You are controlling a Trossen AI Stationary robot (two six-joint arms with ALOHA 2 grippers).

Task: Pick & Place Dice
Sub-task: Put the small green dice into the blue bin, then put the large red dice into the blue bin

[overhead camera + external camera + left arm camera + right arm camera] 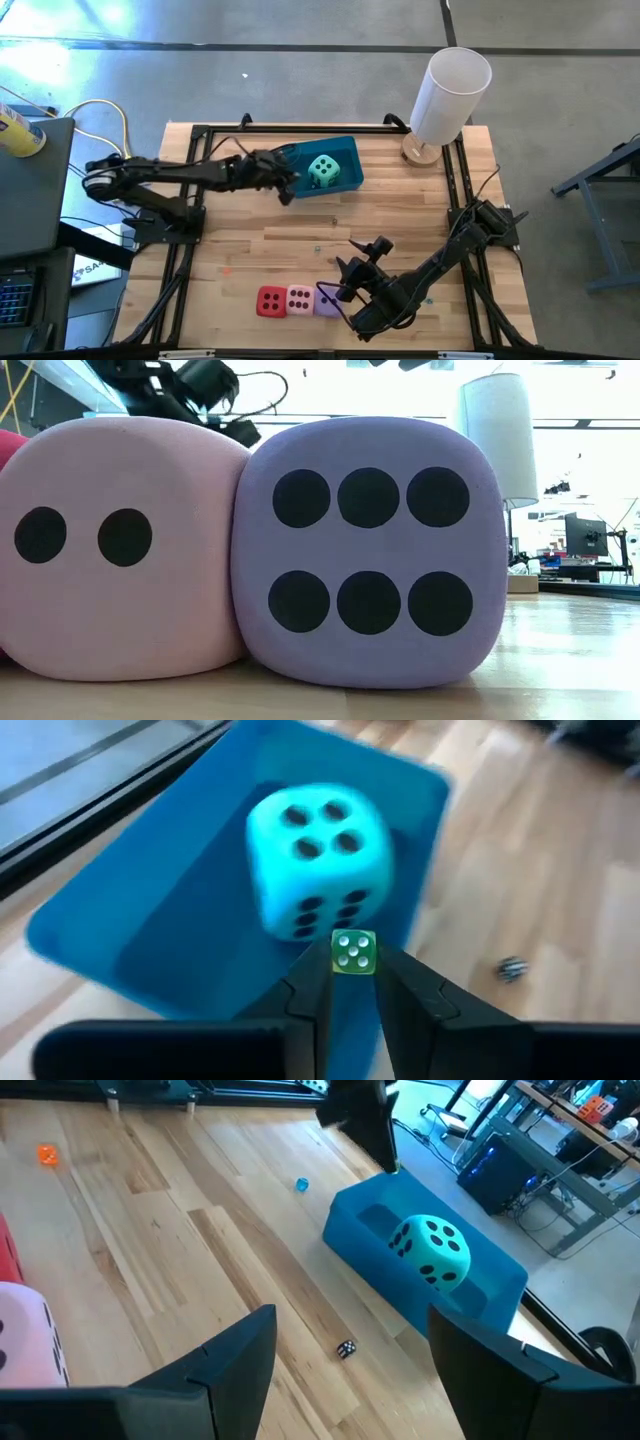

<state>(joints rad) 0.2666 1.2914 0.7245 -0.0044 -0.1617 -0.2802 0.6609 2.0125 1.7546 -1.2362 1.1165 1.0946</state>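
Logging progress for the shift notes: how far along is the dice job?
Done: the teal die sits in the blue bin. In hand: the left end effector pinches a tiny green die over the bin. Left: red die, pink die and purple die on the table, beside the open right end effector.

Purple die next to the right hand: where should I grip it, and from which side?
Take the purple die from above, across its front and back faces: the pink die touches one side, blocking that axis. The right hand, open, hovers close.

Grey concrete floor [300,25]; desks [560,1140], possibly monitors behind.
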